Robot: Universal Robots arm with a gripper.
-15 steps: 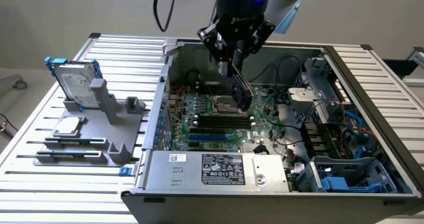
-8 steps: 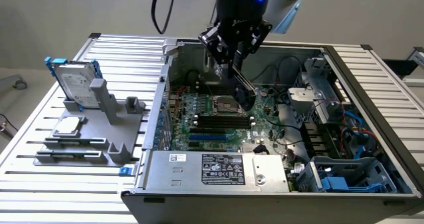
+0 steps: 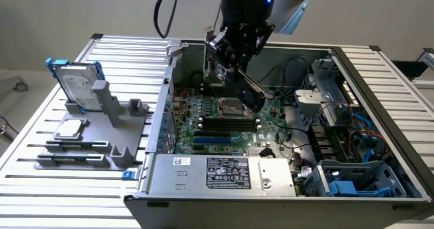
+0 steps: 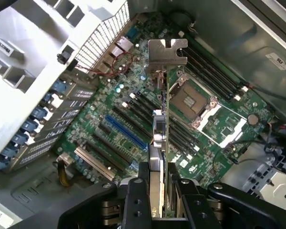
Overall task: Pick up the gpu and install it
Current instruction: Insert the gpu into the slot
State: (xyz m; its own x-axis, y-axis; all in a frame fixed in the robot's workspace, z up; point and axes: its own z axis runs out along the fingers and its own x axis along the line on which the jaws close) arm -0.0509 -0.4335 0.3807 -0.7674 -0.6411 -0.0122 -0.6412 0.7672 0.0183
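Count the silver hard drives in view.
2. One hard drive with blue rails stands upright at the far end of the grey holder. A second drive lies flat on it, nearer the camera. Bays inside the case could hide more.

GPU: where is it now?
In the exterior view the GPU is held by the hand inside the open case, above the motherboard near the processor socket.

you're looking at an open computer case sitting on a slatted table, its motherboard lying exposed. a silver hard drive with blue rails is standing upright in a grey stand at the exterior view's left.
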